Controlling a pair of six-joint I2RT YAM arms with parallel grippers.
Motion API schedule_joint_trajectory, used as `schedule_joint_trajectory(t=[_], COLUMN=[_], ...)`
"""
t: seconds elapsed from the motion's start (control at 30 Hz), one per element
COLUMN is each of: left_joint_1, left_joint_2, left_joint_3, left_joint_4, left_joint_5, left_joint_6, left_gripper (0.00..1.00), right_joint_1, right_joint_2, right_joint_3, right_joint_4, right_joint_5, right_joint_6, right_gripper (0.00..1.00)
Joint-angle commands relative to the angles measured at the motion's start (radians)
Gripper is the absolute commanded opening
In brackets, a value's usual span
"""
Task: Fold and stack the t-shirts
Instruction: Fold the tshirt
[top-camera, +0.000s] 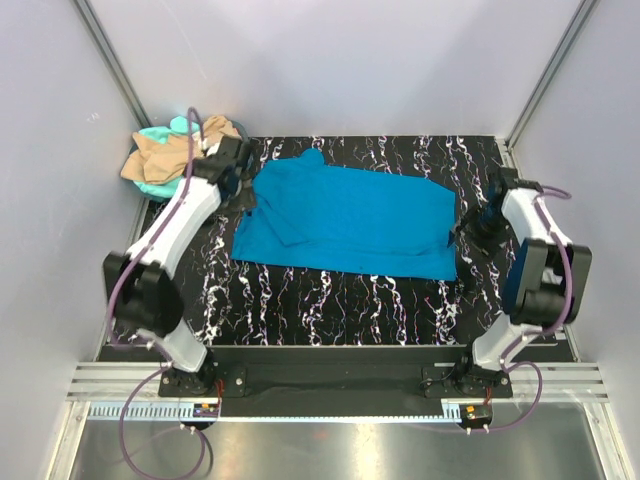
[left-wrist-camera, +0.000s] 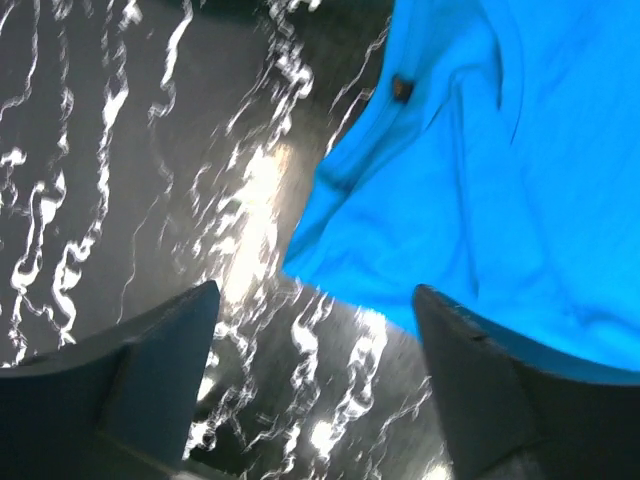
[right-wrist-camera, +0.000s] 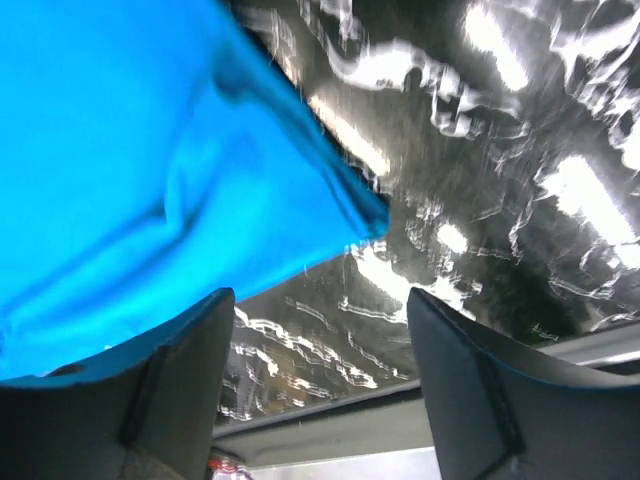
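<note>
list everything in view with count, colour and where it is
blue t-shirt: 1, bright blue, spread across the middle of the table
tan t-shirt: 1, tan-beige, crumpled in a pile at the far left corner
mint t-shirt: 1, mint-turquoise, same pile, mostly under the tan one
table: 1, black with white marbling, under everything
left gripper: 1, dark, open, at the blue t-shirt's left edge
right gripper: 1, dark, open, at the blue t-shirt's right corner
</note>
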Motion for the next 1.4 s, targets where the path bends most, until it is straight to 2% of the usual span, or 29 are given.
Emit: schedule_joint_trajectory(t=[0.0, 0.03, 0.1, 0.17, 0.27, 0.33, 0.43, 0.57, 0.73, 0.87, 1.17, 1.37], left_joint_1=[0.035, 0.047, 0.094, 0.14, 0.222, 0.225, 0.223, 0.211, 0.193, 0.174, 0.164, 0.164], left_joint_2=[-0.149, -0.181, -0.197, -0.181, -0.152, -0.131, -0.076, -0.046, -0.054, 0.0, 0.044, 0.067], left_joint_3=[-0.201, -0.245, -0.334, -0.362, -0.385, -0.36, -0.328, -0.38, -0.429, -0.408, -0.405, -0.39], left_joint_4=[0.073, 0.096, 0.166, 0.21, 0.277, 0.303, 0.282, 0.292, 0.318, 0.337, 0.331, 0.332], left_joint_5=[0.09, 0.163, 0.229, 0.308, 0.348, 0.34, 0.407, 0.435, 0.396, 0.391, 0.337, 0.3], left_joint_6=[0.039, 0.039, 0.038, 0.031, 0.062, 0.12, 0.166, 0.165, 0.192, 0.235, 0.254, 0.262], left_gripper=[0.74, 0.67, 0.57, 0.56, 0.56, 0.4, 0.32, 0.36, 0.35, 0.29, 0.31, 0.28], right_joint_1=[-0.004, -0.004, -0.004, -0.005, -0.005, -0.005, -0.005, -0.005, -0.005, -0.005, -0.007, -0.008], right_joint_2=[-0.084, -0.088, -0.09, -0.095, -0.101, -0.098, -0.102, -0.108, -0.104, -0.099, -0.093, -0.07], right_joint_3=[-0.119, -0.16, -0.188, -0.228, -0.263, -0.277, -0.286, -0.297, -0.298, -0.3, -0.312, -0.323], right_joint_4=[0.054, 0.071, 0.113, 0.14, 0.171, 0.176, 0.18, 0.185, 0.194, 0.202, 0.208, 0.208], right_joint_5=[-0.118, -0.135, -0.188, -0.213, -0.216, -0.221, -0.223, -0.223, -0.229, -0.25, -0.249, -0.229], right_joint_6=[-0.017, -0.013, -0.004, 0.003, 0.006, 0.003, 0.003, 0.007, 0.013, 0.016, 0.02, 0.021], right_gripper=[0.78, 0.82, 0.83, 0.82, 0.8, 0.77, 0.77, 0.77, 0.77, 0.77, 0.77, 0.75])
